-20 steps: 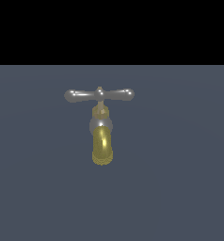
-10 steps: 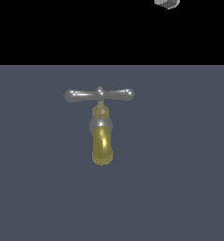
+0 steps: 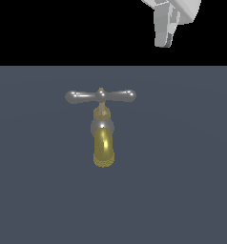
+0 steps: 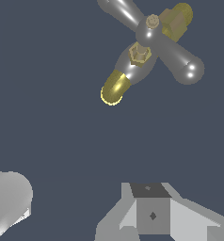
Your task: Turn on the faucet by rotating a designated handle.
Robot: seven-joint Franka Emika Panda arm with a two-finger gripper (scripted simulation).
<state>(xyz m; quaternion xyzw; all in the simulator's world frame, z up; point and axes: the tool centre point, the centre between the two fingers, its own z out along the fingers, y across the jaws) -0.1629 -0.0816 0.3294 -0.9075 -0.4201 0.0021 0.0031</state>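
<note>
The small tap with a shiny yellow-gold curved spout, silver-grey collar and brass neck stands alone on the flat, dull slate-blue surface, a little toward the exterior view's left of centre. The open end of the yellow-gold spout comes forward toward the exterior camera, low on the fitting, and ends in a thin ribbed rim. Behind and above it sits the silver-grey collar, then the short brass neck. Across the top of the neck lies the slim glossy grey metal crossbar with two arms ending in rounded bulbs, level and set crosswise to the spout, one bulb toward the exterior view's left and one toward its right. A small brass cap shows at its middle.

In the wrist view the same tap is seen from above, with the crossbar running diagonally over the collar and the spout's mouth pointing away from it; a brass block shows beyond the crossbar's hub.

Farther back and higher, at the exterior view's upper right against the black background, hangs the pale grey gripper of the arm, well apart from the tap and touching nothing. Only part of it is inside the picture. Whether its fingers are apart or together cannot be told in either view. No other object lies between the gripper and the crossbar.
</note>
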